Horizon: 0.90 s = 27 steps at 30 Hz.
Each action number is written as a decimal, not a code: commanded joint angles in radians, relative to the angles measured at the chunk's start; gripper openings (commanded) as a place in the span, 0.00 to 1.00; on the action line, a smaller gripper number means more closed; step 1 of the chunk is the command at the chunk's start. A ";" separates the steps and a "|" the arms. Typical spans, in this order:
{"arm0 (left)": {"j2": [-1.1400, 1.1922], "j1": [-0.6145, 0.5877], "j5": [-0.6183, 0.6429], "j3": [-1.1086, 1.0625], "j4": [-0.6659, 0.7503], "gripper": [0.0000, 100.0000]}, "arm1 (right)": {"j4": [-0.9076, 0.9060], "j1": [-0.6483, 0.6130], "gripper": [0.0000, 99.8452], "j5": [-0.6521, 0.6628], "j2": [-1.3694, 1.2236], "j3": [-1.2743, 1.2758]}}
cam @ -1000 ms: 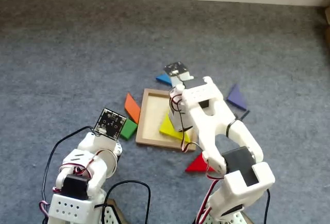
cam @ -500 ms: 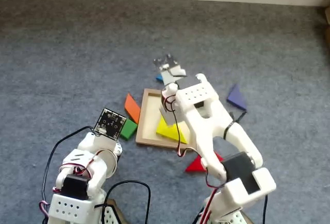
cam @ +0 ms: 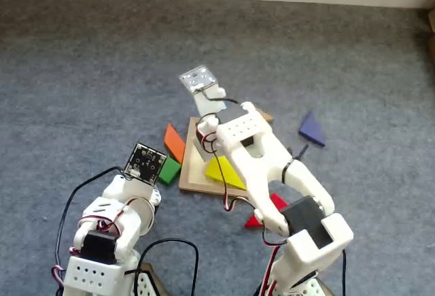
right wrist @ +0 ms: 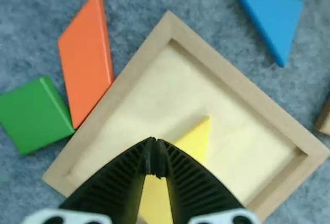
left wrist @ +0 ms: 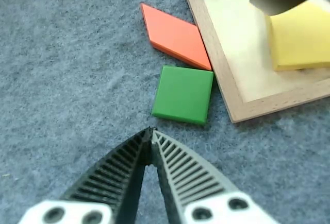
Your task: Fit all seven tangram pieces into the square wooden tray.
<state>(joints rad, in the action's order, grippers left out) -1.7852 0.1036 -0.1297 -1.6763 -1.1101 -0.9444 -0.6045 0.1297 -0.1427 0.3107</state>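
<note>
Currently right gripper hangs closed, empty, over the square wooden tray; yellow triangular piece lies inside toward 5 o'clock, presumably leaving room. Left gripper, closed and empty, sits near green square block at tray's 8 o'clock

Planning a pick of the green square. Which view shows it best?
The left wrist view: the green square lies whole on the carpet. The right wrist view has the square at the frame's edge; in the high view the left arm hides part of it.
</note>
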 commanded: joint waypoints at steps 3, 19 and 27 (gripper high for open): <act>-0.016 -0.002 0.005 -0.019 -0.003 0.01 | 0.048 -0.007 0.01 -0.009 -0.064 -0.073; -0.016 -0.002 0.005 -0.019 -0.003 0.01 | 0.041 0.249 0.01 -0.002 -0.131 -0.074; -0.016 -0.002 0.005 -0.019 -0.003 0.01 | -0.093 0.245 0.01 -0.002 -0.082 -0.120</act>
<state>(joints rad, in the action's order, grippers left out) -1.7852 0.1036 -0.1297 -1.6763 -1.1101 -0.9904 -0.3667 0.1266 -0.2777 0.2417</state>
